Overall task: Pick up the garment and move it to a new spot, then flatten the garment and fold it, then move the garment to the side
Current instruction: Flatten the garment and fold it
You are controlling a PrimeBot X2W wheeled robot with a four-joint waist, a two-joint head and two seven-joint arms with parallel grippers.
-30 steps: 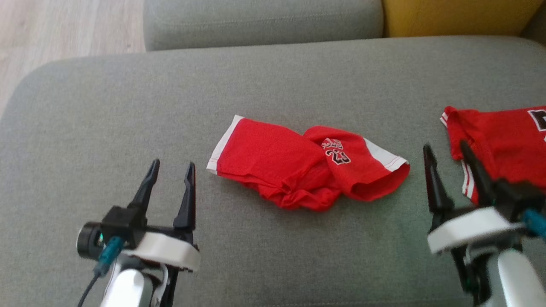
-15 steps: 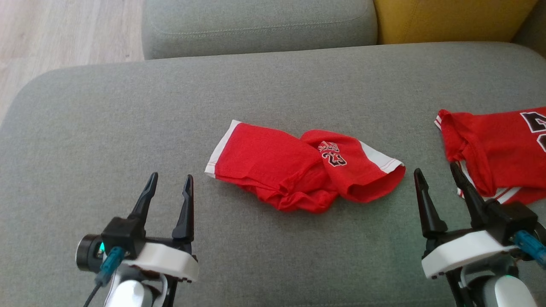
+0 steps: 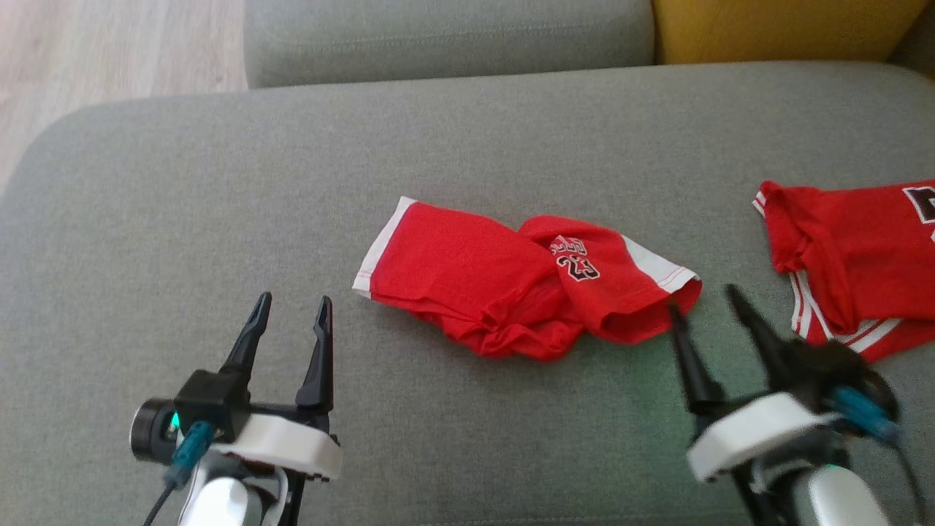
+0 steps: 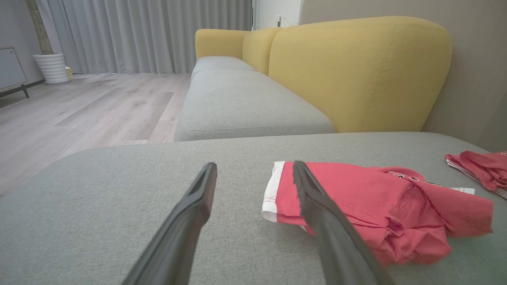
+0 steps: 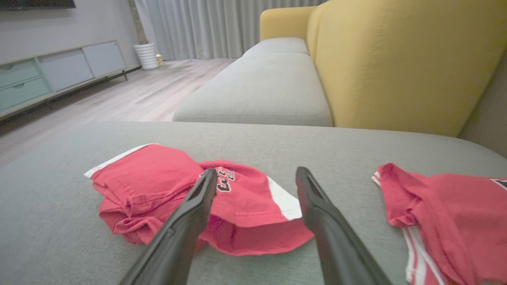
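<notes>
1. Head view: crumpled red shorts (image 3: pixel 511 288) lie in the middle of a grey seat cushion (image 3: pixel 219 183) with a matte, woven surface. The right gripper (image 3: pixel 703 301), jaws spread wide and blurred by motion, has swung inward over the last second. Its fingertips now hover just beside the right leg opening of the shorts. The left gripper (image 3: pixel 292 301), jaws also spread, has stayed put, near the white left hem but apart from it. Nothing is held, so the pick-up looks about to begin from the right side. A red jersey (image 3: pixel 855 256) lies apart at the right edge.
2. Left wrist view: two long, tapered dark fingers stand apart above the cushion. Beyond the right finger sits the white-banded hem of the shorts, a soft knit bunched into folds.
3. Right wrist view: the spread fingers frame the open leg with its white side panel and printed number. The cloth looks thin, limp and rumpled.
</notes>
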